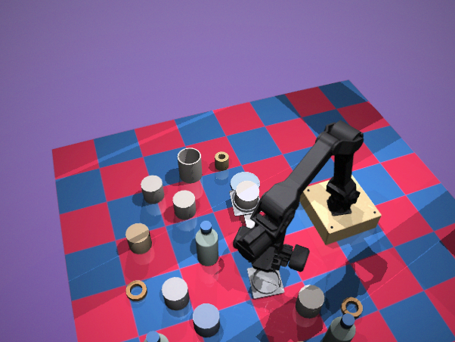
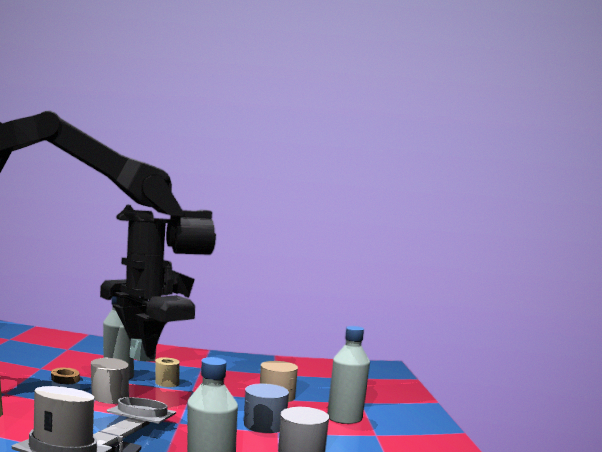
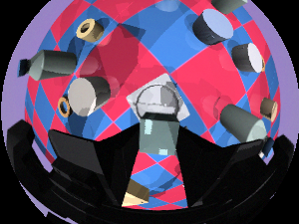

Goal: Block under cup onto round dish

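Observation:
My gripper point(image 2: 142, 351) point(image 3: 157, 127) is shut on a pale grey-green block point(image 2: 135, 348) point(image 3: 158, 143), held above the empty ring-shaped holder at the near end of the balance point(image 1: 261, 293) point(image 2: 120, 431) point(image 3: 166, 83). In the top view the hand hides the block. One cup point(image 1: 247, 192) point(image 2: 65, 417) stands upright on the far end. A grey cup-like cylinder point(image 1: 311, 301) point(image 2: 110, 381) point(image 3: 84, 96) stands upright on the table beside the emptied end. The round dish appears to be the pale blue disc point(image 1: 242, 178) just behind the far cup; no block shows on it.
A bottle point(image 1: 207, 247) point(image 2: 212, 420) point(image 3: 241, 120) stands beside the balance's middle. Another bottle point(image 1: 340, 332) point(image 3: 54, 65) stands beyond the grey cylinder. A blue-topped cylinder point(image 1: 206, 319) point(image 2: 266, 409) point(image 3: 213, 28), an open grey tube point(image 1: 190, 171) and several other cylinders stand around.

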`<state>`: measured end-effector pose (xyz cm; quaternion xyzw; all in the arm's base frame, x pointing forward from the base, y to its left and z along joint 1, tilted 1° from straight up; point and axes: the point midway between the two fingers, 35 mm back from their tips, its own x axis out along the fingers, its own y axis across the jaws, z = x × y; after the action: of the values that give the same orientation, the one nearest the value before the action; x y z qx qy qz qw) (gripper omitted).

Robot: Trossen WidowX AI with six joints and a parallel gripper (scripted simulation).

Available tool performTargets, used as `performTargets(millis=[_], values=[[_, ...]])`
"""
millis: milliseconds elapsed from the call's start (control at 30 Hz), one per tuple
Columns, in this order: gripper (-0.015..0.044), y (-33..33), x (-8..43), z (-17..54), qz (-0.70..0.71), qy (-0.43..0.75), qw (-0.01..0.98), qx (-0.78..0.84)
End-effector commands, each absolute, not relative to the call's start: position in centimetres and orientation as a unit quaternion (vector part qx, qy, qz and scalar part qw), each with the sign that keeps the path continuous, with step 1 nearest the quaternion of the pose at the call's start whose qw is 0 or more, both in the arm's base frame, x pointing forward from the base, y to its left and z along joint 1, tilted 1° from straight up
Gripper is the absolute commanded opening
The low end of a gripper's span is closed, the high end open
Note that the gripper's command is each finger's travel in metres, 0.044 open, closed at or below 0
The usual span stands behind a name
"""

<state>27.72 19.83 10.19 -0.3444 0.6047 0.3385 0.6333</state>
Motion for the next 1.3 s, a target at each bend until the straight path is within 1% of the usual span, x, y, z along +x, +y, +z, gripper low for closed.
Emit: performTargets(millis=[0,200,533,767,1067,1267], values=[[0.0,19.6,27.7,10.8,0.336,0.607,0.633,-0.345],[0.0,16.9,29.5,10.4,0.332,0.607,0.635,-0.344],[0.0,9.0,33.4,10.3,0.322,0.591,0.654,-0.346],[0.0,2.8,35.1,10.3,0.309,0.577,0.667,-0.355],[0.0,-5.5,35.5,10.3,0.288,0.567,0.676,-0.372],[0.0,-10.4,33.6,9.0,0.292,0.582,0.66,-0.374]])
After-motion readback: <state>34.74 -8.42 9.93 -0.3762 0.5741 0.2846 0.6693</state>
